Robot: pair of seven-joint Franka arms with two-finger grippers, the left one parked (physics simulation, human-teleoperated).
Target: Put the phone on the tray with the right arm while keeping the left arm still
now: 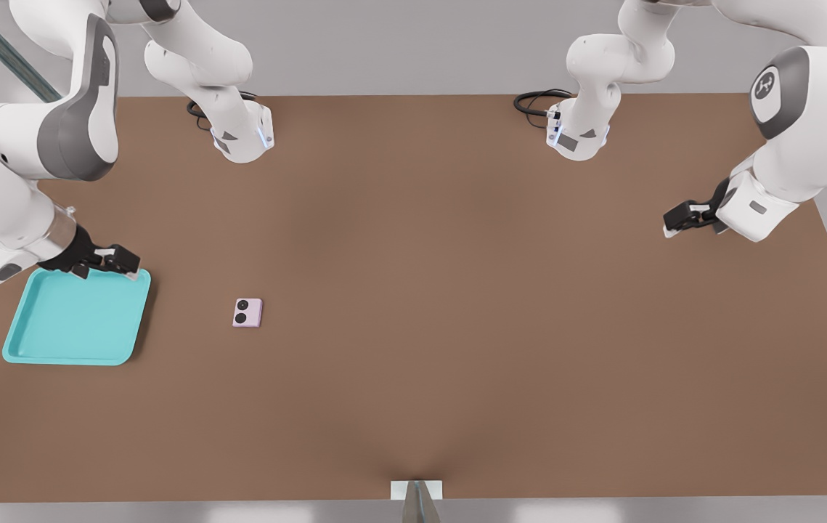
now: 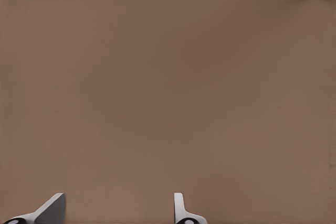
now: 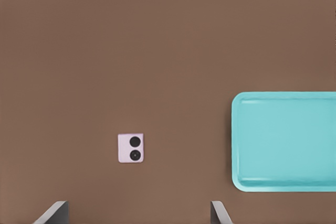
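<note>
Far on the front view's left, the right arm's gripper [image 1: 112,260] hangs over the tray's [image 1: 72,319] far edge, jaws spread wide, holding nothing. Just right of the tray, the phone [image 1: 247,312] lies flat on the brown table [image 1: 457,290], lenses up.

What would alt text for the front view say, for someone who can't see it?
A small pink phone lies flat on a brown table, apart from an empty turquoise tray toward the front view's left. The right arm's open black hand hangs above the tray's far corner.
</note>
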